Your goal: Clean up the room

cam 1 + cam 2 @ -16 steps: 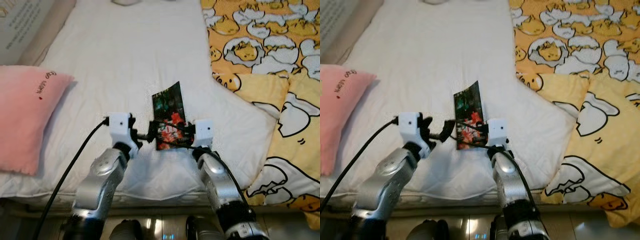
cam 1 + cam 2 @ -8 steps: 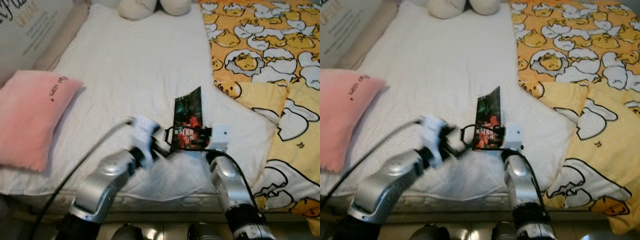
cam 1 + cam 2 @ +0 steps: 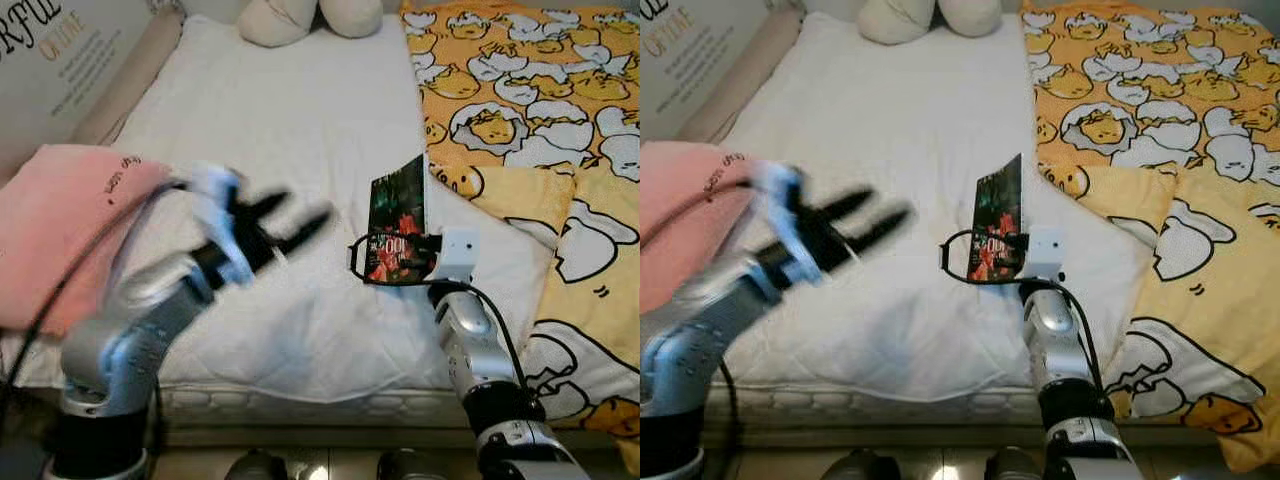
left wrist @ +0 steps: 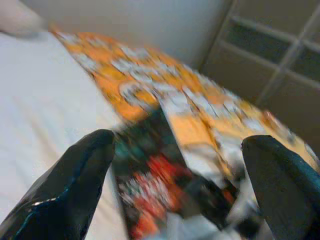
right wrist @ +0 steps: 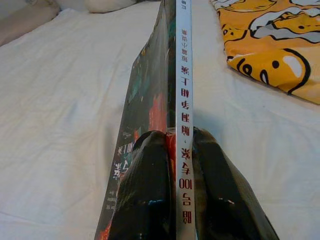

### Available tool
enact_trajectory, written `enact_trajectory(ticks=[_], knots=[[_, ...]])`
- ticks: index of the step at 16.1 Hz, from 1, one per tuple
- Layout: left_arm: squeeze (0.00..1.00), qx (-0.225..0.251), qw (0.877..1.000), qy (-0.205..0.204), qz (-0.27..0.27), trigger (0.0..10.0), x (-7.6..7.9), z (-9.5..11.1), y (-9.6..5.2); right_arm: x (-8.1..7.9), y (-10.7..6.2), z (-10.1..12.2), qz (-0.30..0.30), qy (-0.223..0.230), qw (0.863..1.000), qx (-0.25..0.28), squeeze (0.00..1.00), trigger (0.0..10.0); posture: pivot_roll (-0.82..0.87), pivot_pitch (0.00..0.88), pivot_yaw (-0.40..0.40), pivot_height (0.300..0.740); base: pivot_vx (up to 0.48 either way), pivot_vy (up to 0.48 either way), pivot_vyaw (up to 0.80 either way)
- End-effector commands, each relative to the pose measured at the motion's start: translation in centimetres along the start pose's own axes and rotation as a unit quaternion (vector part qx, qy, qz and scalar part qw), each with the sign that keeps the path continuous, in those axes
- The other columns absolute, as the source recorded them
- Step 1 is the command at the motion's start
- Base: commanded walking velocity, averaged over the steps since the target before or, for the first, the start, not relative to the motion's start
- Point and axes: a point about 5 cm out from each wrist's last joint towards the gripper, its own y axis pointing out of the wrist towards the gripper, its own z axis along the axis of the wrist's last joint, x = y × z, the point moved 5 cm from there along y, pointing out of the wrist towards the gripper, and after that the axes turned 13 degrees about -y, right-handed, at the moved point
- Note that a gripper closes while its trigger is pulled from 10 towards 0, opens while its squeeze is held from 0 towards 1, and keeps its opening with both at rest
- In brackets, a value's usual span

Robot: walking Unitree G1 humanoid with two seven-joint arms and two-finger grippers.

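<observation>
Thin dark-covered paperback book (image 3: 398, 222) with red and teal cover art is held upright above the white quilted bed sheet (image 3: 290, 130), clamped at its lower edge between the two black fingers (image 5: 145, 195) of the right gripper (image 5: 172, 192); in the right wrist view the white spine with printed characters is seen edge-on between those fingers. The book is held just beside the edge of the yellow blanket printed with cartoon egg figures (image 3: 540, 110), on the sheet side of it. The left gripper (image 3: 285, 222) is raised over the sheet beside the book, blurred, with its fingers spread apart and touching nothing. A pink pillow with small embroidered lettering (image 3: 60, 230) lies on the sheet well apart from the book, on the side away from the blanket. Two cream plush shapes (image 3: 300, 15) rest at the far end of the sheet.
</observation>
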Motion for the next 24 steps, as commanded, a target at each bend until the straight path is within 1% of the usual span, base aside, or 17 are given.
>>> enact_trajectory(ticks=[1, 2, 3, 4, 5, 6, 7, 9, 10, 11, 12, 13, 15, 16, 17, 20, 24], knots=[[0.00, 0.028, 0.998, -0.009, 0.063, 10.0, -2.4, 0.1, -0.7, 0.7, -0.3, 0.9, -0.014, 0.003, 1.000, 0.025, 0.00, 0.0, -0.03, 0.010, 0.070, 0.740, 0.000, 0.000, 0.00], [0.00, 0.051, 0.989, -0.018, 0.136, 10.0, -4.8, -0.6, -1.4, 0.8, -0.8, 0.6, -0.018, 0.001, 0.999, 0.028, 0.00, 0.0, -0.04, 0.002, 0.067, 0.740, 0.000, 0.000, 0.00], [0.00, 0.062, 0.975, -0.004, 0.215, 10.0, -7.0, -2.0, -2.2, 0.8, -1.5, 0.8, -0.022, -0.003, 0.999, 0.038, 0.00, 0.0, -0.05, 0.000, 0.065, 0.740, 0.000, 0.000, 0.00], [0.00, 0.060, 0.963, 0.006, 0.264, 10.0, -8.1, -3.7, -2.6, 0.6, -2.1, 1.2, -0.023, -0.005, 0.998, 0.052, 0.00, 0.0, -0.06, 0.000, 0.064, 0.740, 0.000, 0.000, 0.00], [0.00, 0.060, 0.956, 0.005, 0.287, 10.0, -8.3, -5.2, -2.3, 0.2, -2.2, 1.4, -0.019, 0.005, 0.998, 0.059, 0.00, 0.0, -0.08, 0.000, 0.068, 0.740, 0.000, 0.000, 0.00], [0.00, 0.059, 0.951, 0.013, 0.303, 10.0, -8.5, -6.0, -2.2, 0.1, -2.3, 1.4, -0.021, 0.012, 0.998, 0.058, 0.00, 0.0, -0.09, 0.000, 0.067, 0.740, 0.000, 0.000, 0.00], [0.00, 0.060, 0.947, 0.014, 0.314, 10.0, -8.7, -6.4, -2.1, 0.1, -2.2, 1.4, -0.022, 0.017, 0.998, 0.059, 0.00, 0.0, -0.09, 0.000, 0.067, 0.740, 0.000, 0.296, 0.00], [0.00, 0.075, 0.940, 0.036, 0.332, 10.0, -9.1, -5.9, -1.8, 0.5, -2.2, 2.0, -0.025, 0.014, 0.997, 0.070, 0.00, 0.0, -0.09, 0.000, 0.064, 0.740, 0.000, 0.480, 0.00], [0.00, 0.081, 0.937, 0.076, 0.332, 10.0, -9.1, -5.2, -1.5, 0.8, -2.2, 2.3, -0.026, 0.010, 0.997, 0.073, 0.00, 0.0, -0.09, 0.000, 0.065, 0.740, 0.000, 0.480, 0.00], [0.00, 0.092, 0.929, 0.115, 0.339, 10.0, -9.2, -4.6, -1.3, 1.1, -2.1, 2.4, -0.026, 0.010, 0.997, 0.073, 0.00, 0.0, -0.10, 0.000, 0.068, 0.740, 0.000, 0.480, 0.00], [0.00, 0.094, 0.929, 0.113, 0.341, 10.0, -9.3, -4.5, -1.3, 1.1, -2.1, 2.4, -0.025, 0.010, 0.997, 0.074, 0.00, 0.0, -0.10, 0.000, 0.069, 0.740, 0.000, 0.480, 0.00], [0.00, 0.103, 0.924, 0.119, 0.350, 10.0, -9.6, -4.3, -1.4, 1.2, -1.9, 2.5, -0.025, 0.011, 0.997, 0.074, 0.00, 0.0, -0.10, 0.000, 0.069, 0.740, 0.000, 0.480, 0.00], [0.00, 0.109, 0.925, 0.121, 0.342, 10.0, -9.6, -4.1, -1.1, 1.3, -1.7, 2.6, -0.025, 0.012, 0.997, 0.074, 0.00, 0.0, -0.10, 0.000, 0.067, 0.740, 0.000, 0.480, 0.00], [0.00, 0.104, 0.929, 0.133, 0.328, 10.0, -9.3, -4.3, -0.7, 1.2, -1.8, 2.7, -0.021, 0.009, 0.997, 0.078, 0.00, 0.0, -0.10, 0.000, 0.062, 0.740, 0.000, 0.480, 0.00], [0.00, 0.095, 0.935, 0.131, 0.315, 10.0, -9.2, -4.8, -0.4, 1.1, -2.1, 2.6, -0.014, -0.001, 0.997, 0.080, 0.00, 0.0, -0.10, 0.000, 0.060, 0.740, 0.000, 0.480, 0.00], [0.00, 0.091, 0.936, 0.135, 0.313, 10.0, -9.4, -4.8, 0.0, 1.0, -2.4, 2.3, -0.008, -0.006, 0.997, 0.079, 0.00, 0.0, -0.11, 0.000, 0.063, 0.740, 0.000, 0.480, 0.00], [0.00, 0.104, 0.934, 0.138, 0.314, 10.0, -9.1, -4.7, 0.9, 1.2, -1.9, 2.7, -0.010, -0.003, 0.996, 0.085, 0.00, 0.0, -0.12, 0.000, 0.073, 0.740, 0.000, 0.480, 0.00]])
